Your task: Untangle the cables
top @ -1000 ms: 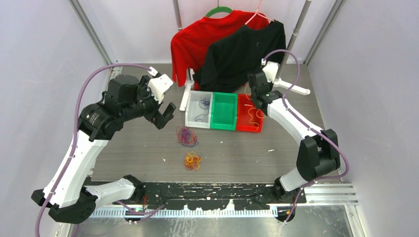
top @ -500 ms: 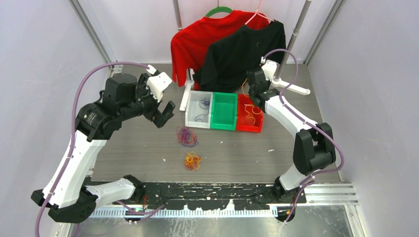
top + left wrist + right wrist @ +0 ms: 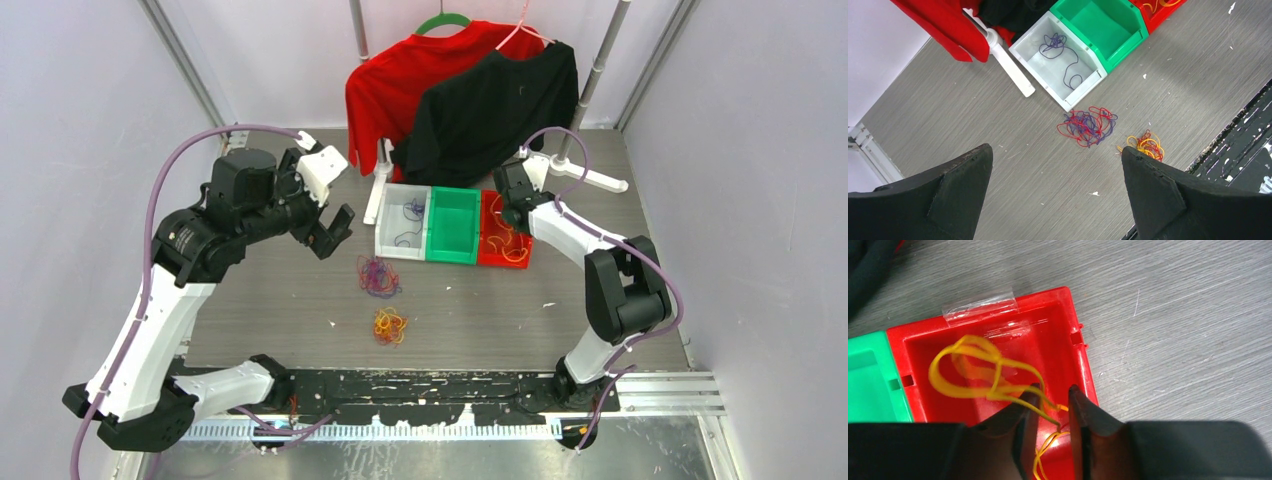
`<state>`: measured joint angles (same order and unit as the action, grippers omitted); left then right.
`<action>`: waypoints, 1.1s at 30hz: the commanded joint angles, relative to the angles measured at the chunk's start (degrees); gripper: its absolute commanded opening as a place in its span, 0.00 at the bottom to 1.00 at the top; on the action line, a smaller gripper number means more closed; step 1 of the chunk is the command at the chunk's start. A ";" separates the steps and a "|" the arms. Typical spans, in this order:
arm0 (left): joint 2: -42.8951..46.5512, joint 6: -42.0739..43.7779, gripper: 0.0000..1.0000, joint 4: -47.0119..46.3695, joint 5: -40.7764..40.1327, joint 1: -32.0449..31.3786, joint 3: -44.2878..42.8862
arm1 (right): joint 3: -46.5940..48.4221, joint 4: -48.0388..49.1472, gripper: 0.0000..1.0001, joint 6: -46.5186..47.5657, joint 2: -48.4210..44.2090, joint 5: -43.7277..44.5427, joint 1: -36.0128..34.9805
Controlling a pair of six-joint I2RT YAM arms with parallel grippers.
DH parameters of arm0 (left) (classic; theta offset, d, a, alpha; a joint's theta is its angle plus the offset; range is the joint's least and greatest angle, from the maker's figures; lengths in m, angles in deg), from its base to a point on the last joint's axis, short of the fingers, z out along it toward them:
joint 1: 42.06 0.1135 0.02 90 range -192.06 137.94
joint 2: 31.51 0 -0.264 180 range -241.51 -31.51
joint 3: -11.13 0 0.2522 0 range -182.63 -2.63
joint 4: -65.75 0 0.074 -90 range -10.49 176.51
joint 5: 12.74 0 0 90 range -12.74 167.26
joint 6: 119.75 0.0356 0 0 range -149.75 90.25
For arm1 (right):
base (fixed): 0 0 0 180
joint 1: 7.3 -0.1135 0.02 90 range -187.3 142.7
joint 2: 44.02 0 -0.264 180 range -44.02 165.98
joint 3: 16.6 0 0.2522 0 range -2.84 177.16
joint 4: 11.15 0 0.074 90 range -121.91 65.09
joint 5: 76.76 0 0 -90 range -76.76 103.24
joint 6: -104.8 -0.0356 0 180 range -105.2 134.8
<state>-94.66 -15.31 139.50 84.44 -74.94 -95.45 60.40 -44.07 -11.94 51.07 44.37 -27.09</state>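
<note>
The right pincer [image 3: 1053, 388] hung over the red bin [image 3: 1048, 335] with its fingers drawn to a narrow slit. Strands of the yellow-orange cable [image 3: 973, 344] ran through that slit, but whether they were pinched I cannot tell. The rest of that cable lay looped on the bin floor. The right finger stood just inside the bin's right rim, and beyond that rim lay bare bench [image 3: 1173, 315]. A strip of clear tape [image 3: 979, 306] sat on the far rim, and the green bin [image 3: 868, 385] touched the red one's left wall. The left pincer [image 3: 1055, 200] hovered high, released and spread wide, holding nothing. Between its fingers showed a broad stretch of bare bench. On that stretch lay a purple and red tangle [image 3: 1088, 125], just off the near corner of the white bin [image 3: 1083, 85]. A smaller yellow-orange bunch [image 3: 1147, 145] lay apart from the tangle, near the black strip [image 3: 1238, 150] at the bench's edge. A single purple cable [image 3: 1052, 44] lay inside the white bin. Behind the bins a red shirt [image 3: 400, 80] and a black shirt [image 3: 490, 110] hung close over the back of the bench.
</note>
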 commanded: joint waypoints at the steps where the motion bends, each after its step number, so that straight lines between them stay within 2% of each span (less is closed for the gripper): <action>1: 0.27 0.59 1.00 -1.43 1.08 -0.08 -2.61 | 0.76 0.31 0.40 -1.63 -3.11 -2.01 0.09; 3: 0.24 0.67 1.00 -1.36 1.19 -0.06 -2.79 | 2.03 -1.50 0.49 -2.48 -2.96 -2.02 0.05; 6: 0.28 0.76 0.99 -1.19 1.17 -0.08 -3.11 | 3.92 -3.51 0.56 -2.23 -3.35 -2.54 0.03; 15: -0.42 0.38 0.99 -0.26 0.96 0.65 -1.98 | 3.95 -0.98 0.61 -1.90 -11.43 -9.98 0.09; 21: -1.71 -0.04 0.99 0.38 7.43 8.29 0.92 | 2.75 0.23 0.55 -2.53 -18.05 -16.99 -0.79; 24: -2.59 0.69 1.00 0.78 10.41 12.05 3.74 | 1.12 0.87 0.52 -2.37 -21.06 -16.18 -3.16; 29: -3.12 2.35 0.98 0.61 12.90 14.37 9.91 | -1.75 0.96 0.42 -3.53 -21.19 -16.69 -3.90; 31: -3.06 2.64 0.97 0.25 13.50 14.66 12.60 | -3.50 1.70 0.42 -2.88 -20.62 -14.58 -4.88; 33: -3.04 2.83 0.96 0.11 14.05 14.78 13.90 | -3.61 2.66 0.51 -1.17 -19.48 -8.83 -4.70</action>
<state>-98.31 -13.96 140.13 94.91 -60.67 -83.21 57.93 -43.85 -14.46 30.42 29.18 -31.42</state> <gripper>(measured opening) 0.965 0.436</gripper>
